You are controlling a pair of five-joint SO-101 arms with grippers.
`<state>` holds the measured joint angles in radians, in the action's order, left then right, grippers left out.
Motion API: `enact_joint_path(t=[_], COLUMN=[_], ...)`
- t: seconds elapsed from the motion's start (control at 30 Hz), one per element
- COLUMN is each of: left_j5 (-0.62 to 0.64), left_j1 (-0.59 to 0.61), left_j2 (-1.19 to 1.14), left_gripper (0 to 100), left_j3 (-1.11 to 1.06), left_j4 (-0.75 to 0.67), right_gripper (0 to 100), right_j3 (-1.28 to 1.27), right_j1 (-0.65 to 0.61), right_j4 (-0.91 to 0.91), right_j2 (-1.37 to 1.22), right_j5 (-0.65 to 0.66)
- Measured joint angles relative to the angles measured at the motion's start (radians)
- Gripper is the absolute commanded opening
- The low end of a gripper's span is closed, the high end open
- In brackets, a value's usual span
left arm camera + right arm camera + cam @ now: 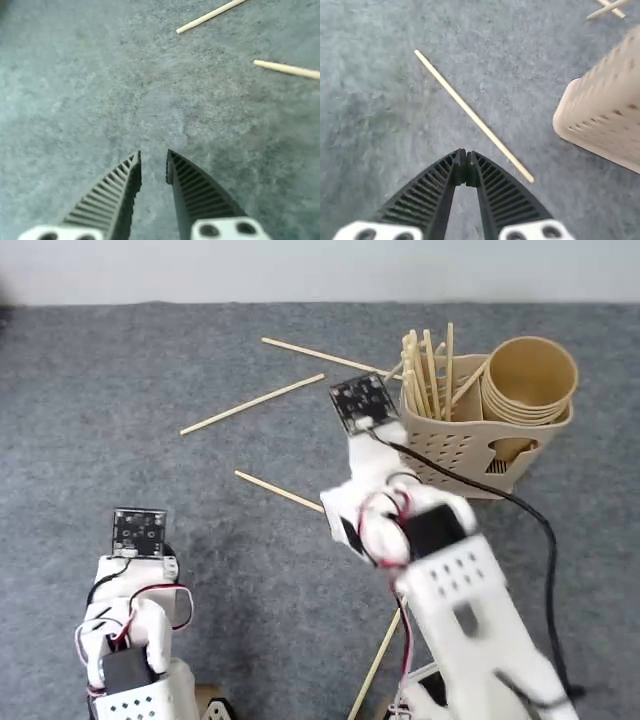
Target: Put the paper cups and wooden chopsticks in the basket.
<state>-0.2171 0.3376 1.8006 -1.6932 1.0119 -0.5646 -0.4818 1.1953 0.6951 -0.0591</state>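
Hovering above a pale wooden chopstick [472, 115] beside the beige perforated basket [605, 115], toward the grey tabletop's [100, 360] far right corner, my right end effector [466, 165] is pinched closed and empty, apparently staged for a pick; my left end effector [152, 162] hangs narrowly parted.

Grey felt-like table covering [120, 370] — pale wall strip [300, 270] along its far edge.

Left arm [130, 640]: folded low at 7 o'clock of the high view, wrist pointing toward 12 o'clock; left claw [153, 154] with its fingers slightly parted, gripping nothing. Right arm [450, 570]: stretched from 5 o'clock toward 11 o'clock; right claw [466, 153] with its fingertips touching, empty.
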Motion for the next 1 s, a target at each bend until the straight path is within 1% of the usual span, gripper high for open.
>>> enact_joint_path(t=[0.1,0.17,0.27,0.33,0.4,0.6,0.73,1.0], left_j5=[-0.034,-0.035,-0.035,-0.035,-0.035,-0.037,-0.037,-0.037], left_j1=[0.002,0.002,0.002,0.002,0.002,0.002,0.002,0.002], left_j2=[0.0,0.0,0.0,0.0,0.0,0.0,0.0,0.0], left_gripper=[10,12,14,15,15,15,15,15], left_j3=[0.012,0.049,0.078,0.08,0.08,0.066,0.043,0.034], left_j4=[0.014,0.055,0.133,0.173,0.195,0.207,0.207,0.207], right_gripper=[1.4,4.0,9.9,12.4,12.9,13.2,13.3,13.3], right_j3=[-0.005,-0.009,-0.009,-0.009,-0.009,0.051,0.181,0.489], right_j1=[0.0,0.0,0.0,0.0,-0.009,-0.103,-0.147,-0.158], right_j4=[0.054,0.061,0.06,0.046,0.021,-0.049,-0.058,-0.058], right_j2=[0.118,0.152,0.137,0.089,0.026,-0.244,-0.468,-0.887], right_j5=[0.0,0.026,0.106,0.124,0.132,0.175,0.183,0.186])
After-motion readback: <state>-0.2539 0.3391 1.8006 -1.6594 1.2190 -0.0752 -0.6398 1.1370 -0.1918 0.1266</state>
